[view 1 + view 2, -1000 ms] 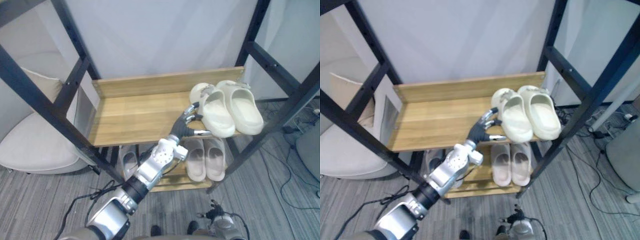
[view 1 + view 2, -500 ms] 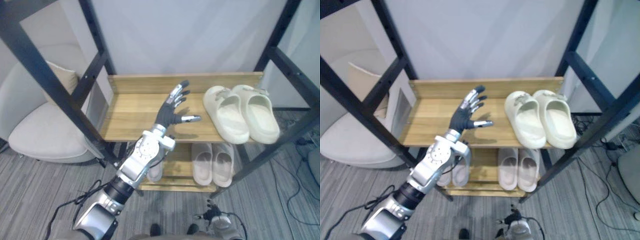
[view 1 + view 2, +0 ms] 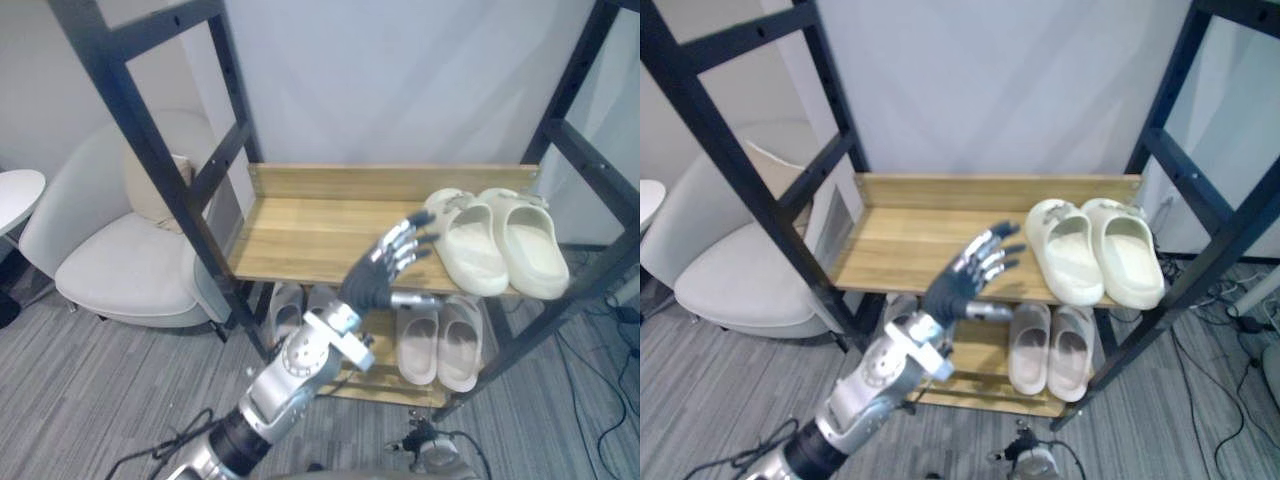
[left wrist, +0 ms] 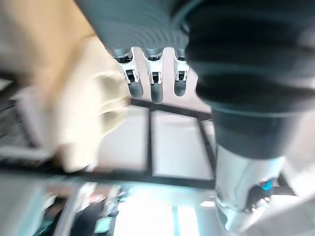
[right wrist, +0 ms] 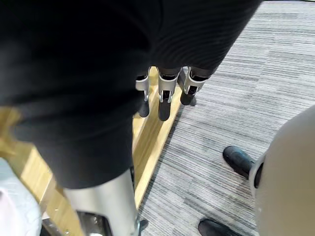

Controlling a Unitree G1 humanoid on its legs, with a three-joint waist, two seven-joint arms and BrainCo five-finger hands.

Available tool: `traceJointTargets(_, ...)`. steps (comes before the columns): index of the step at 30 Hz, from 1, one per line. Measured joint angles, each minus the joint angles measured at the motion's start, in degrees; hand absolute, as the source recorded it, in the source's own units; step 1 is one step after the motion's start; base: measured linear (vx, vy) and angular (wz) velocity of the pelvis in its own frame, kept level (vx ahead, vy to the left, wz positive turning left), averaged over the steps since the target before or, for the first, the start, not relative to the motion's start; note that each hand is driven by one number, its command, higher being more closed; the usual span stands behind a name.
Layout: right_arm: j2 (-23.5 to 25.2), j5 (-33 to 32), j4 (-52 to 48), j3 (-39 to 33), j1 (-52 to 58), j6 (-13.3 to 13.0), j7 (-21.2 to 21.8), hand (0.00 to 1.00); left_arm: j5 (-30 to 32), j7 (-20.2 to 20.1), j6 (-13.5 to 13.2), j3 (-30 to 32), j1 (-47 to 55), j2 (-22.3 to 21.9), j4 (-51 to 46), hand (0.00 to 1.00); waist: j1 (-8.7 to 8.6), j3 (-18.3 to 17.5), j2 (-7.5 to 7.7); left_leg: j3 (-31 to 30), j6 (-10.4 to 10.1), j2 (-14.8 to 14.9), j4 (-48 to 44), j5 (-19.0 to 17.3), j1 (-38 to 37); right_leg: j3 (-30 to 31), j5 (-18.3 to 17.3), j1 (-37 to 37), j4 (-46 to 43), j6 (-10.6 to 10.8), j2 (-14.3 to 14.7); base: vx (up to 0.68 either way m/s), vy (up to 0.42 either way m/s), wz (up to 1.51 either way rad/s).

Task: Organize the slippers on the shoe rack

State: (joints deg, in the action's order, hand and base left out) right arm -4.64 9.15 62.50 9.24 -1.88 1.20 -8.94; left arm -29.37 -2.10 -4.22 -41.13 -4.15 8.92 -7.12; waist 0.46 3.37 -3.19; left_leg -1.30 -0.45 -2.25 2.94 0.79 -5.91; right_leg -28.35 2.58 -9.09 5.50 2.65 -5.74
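A black metal shoe rack (image 3: 140, 140) carries a light wooden upper shelf (image 3: 310, 235). At that shelf's right end sits a pair of cream clog slippers (image 3: 475, 255), side by side, long axes running from the shelf's front edge to its back. Below that end lies a pale beige pair (image 3: 440, 345). The left hand (image 3: 375, 280) hovers before the shelf's front edge, fingers spread wide and empty, and the cream pair lies just right of its fingertips, so this is likely the nearer hand. The right hand (image 5: 164, 101) hangs well below the shelf, fingers straight, holding nothing.
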Motion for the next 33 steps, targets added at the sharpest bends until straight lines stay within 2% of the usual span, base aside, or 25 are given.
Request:
traceJointTargets(3,0.0,0.5,0.0,0.3,0.1,-0.1,0.0,0.0,0.1,-1.1,1.7,0.8,6.6,0.9,6.5,0.0,0.06,0.0,0.0,0.0,0.0,0.2,0.1,-0.1,-0.1,0.1,-0.3,-0.1,0.1,-0.2,0.2,-0.08,0.027,-0.01)
traceJointTargets(7,0.1,2.1,0.0,0.4,0.3,-0.1,0.0,0.0,1.5,-2.0,2.7,3.9,11.8,0.8,15.6,0.0,0.42,0.1,0.39,-0.2,-0.2,0.6,0.4,0.0,-0.1,0.1,-0.4,-0.1,0.1,-0.3,0.6,0.0,0.009,0.01)
traceJointTargets(8,0.1,2.1,-0.1,0.4,0.4,-0.1,0.0,0.0,4.0,-2.0,3.0,6.1,12.8,0.3,21.0,0.0,0.54,0.2,0.52,-0.7,-0.2,0.7,0.3,0.1,-0.1,0.0,-0.4,-0.1,0.1,-0.4,0.8,0.02,0.016,0.04)
traceJointTargets(9,0.1,2.1,-0.1,0.4,0.5,-0.2,0.0,0.0,5.0,-1.9,3.1,6.7,12.9,0.1,22.4,0.0,0.56,0.2,0.55,-0.8,-0.2,0.7,0.3,0.1,-0.1,0.0,-0.4,-0.1,0.1,-0.4,0.8,0.04,0.027,0.05)
traceJointTargets(10,0.1,2.1,-0.3,0.2,0.8,-0.3,0.0,0.0,8.0,-1.7,3.2,9.7,13.0,-0.7,28.8,0.0,0.93,0.3,0.69,-0.9,-0.3,0.8,0.3,0.1,-0.1,-0.1,-0.5,-0.2,0.1,-0.5,0.9,0.03,0.017,0.03)
traceJointTargets(11,0.0,2.1,-0.3,0.2,0.8,-0.4,0.0,0.0,8.2,-1.6,3.3,10.0,13.0,-0.8,29.5,0.0,0.97,0.3,0.72,-0.9,-0.3,0.8,0.3,0.1,-0.1,-0.1,-0.5,-0.2,0.1,-0.5,0.9,0.04,0.025,0.02)
traceJointTargets(13,0.1,2.1,-0.4,-0.1,1.2,-0.9,-0.1,0.0,13.2,-0.5,3.2,14.6,13.0,-1.9,37.4,0.0,1.32,0.6,1.25,-1.0,-0.3,0.8,0.4,0.1,-0.2,-0.2,-0.6,-0.2,0.1,-0.6,1.0,0.06,0.035,0.01)
traceJointTargets(18,0.2,2.1,-0.6,-2.3,1.6,-1.3,-0.2,0.0,21.0,2.2,2.9,23.3,13.0,-3.1,49.1,0.0,1.51,0.9,2.38,-0.9,-0.4,0.8,0.8,0.1,-0.2,0.0,-0.7,0.0,0.1,-0.4,1.0,0.07,0.04,0.0)
traceJointTargets(24,1.2,2.1,-0.6,-4.4,1.6,-1.4,-0.2,0.0,26.2,6.0,1.9,33.0,10.7,-3.1,57.5,0.0,1.86,1.6,3.43,0.0,-0.7,0.8,0.9,-0.3,-0.3,1.0,-0.8,0.2,0.0,-0.2,1.1,0.09,0.044,-0.08)
traceJointTargets(27,1.2,2.1,-0.6,-4.7,1.6,-1.5,-0.2,0.0,27.2,8.0,2.0,35.5,10.6,-3.2,59.9,0.0,2.08,1.6,3.44,0.9,-0.5,0.7,0.9,-0.8,-0.3,2.1,-0.9,1.0,-0.2,-0.1,1.0,0.08,0.045,-0.16)
traceJointTargets(33,1.3,2.1,-0.6,-4.7,1.5,-1.6,-0.1,0.0,28.1,9.7,1.9,38.7,10.4,-4.2,60.6,0.0,2.6,1.9,3.58,2.0,0.0,0.7,0.9,-1.1,-0.5,3.1,-0.7,1.2,-0.3,-0.3,1.1,0.09,0.035,-0.1)
